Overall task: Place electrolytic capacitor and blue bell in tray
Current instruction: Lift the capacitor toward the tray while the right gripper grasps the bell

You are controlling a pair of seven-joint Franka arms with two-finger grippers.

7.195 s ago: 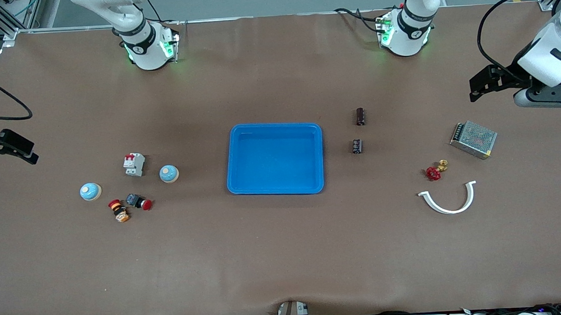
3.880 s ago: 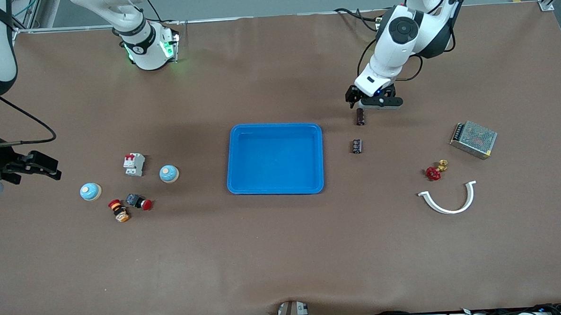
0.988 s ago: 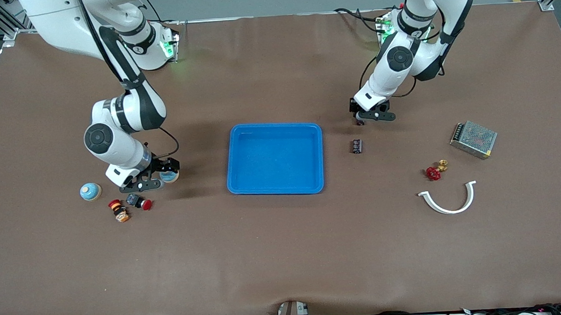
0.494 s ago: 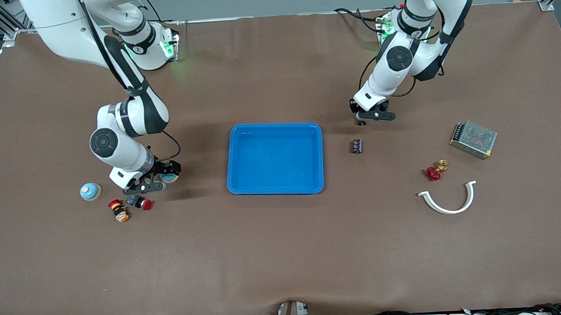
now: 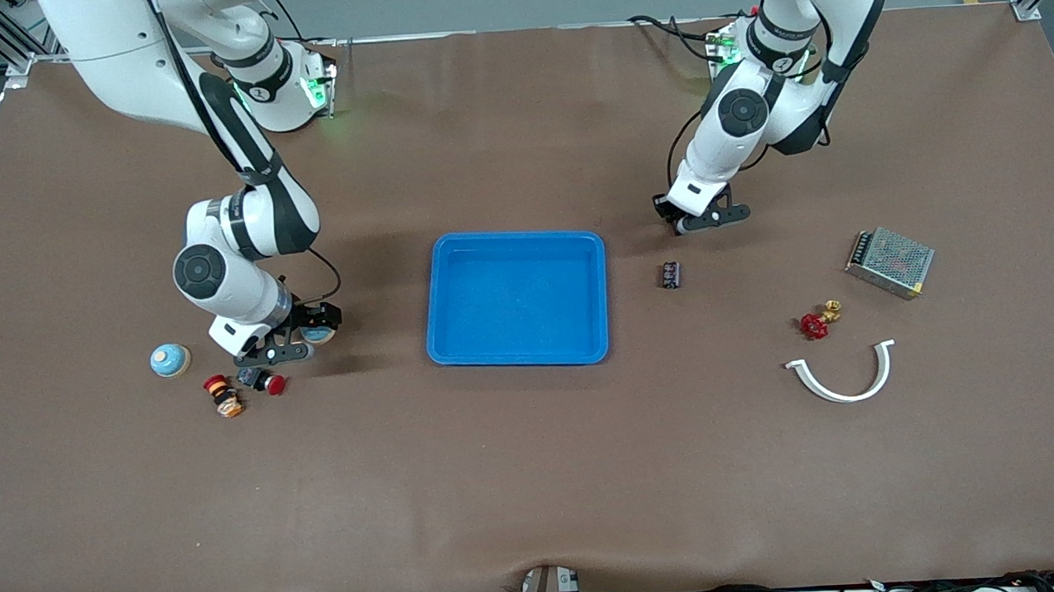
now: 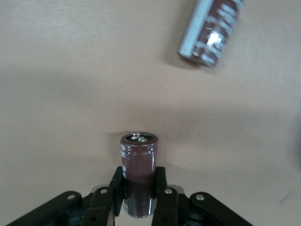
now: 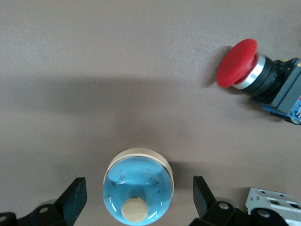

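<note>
The blue tray point(image 5: 516, 298) lies empty at the table's middle. My left gripper point(image 5: 680, 225) is shut on a dark maroon electrolytic capacitor point(image 6: 138, 162), held between the fingers point(image 6: 161, 188) close above the table, beside the tray toward the left arm's end. A second capacitor point(image 5: 670, 275) lies nearer the front camera; it also shows in the left wrist view point(image 6: 211, 29). My right gripper point(image 5: 313, 330) is open, low over a blue bell point(image 7: 138, 186), with one finger point(image 7: 75, 200) on either side, apart from it. Another blue bell point(image 5: 170, 359) sits toward the right arm's end.
Two red push buttons point(image 5: 264, 379) point(image 5: 223, 396) lie just nearer the camera than the right gripper; one shows in the right wrist view point(image 7: 237, 63), with a white breaker point(image 7: 275, 203). A metal power supply point(image 5: 890, 262), red valve point(image 5: 815, 323) and white curved piece point(image 5: 842, 376) lie toward the left arm's end.
Both arms came in from the table's ends. In the last second the left gripper tilted with the capacitor in it, and the right gripper settled slightly lower round the bell.
</note>
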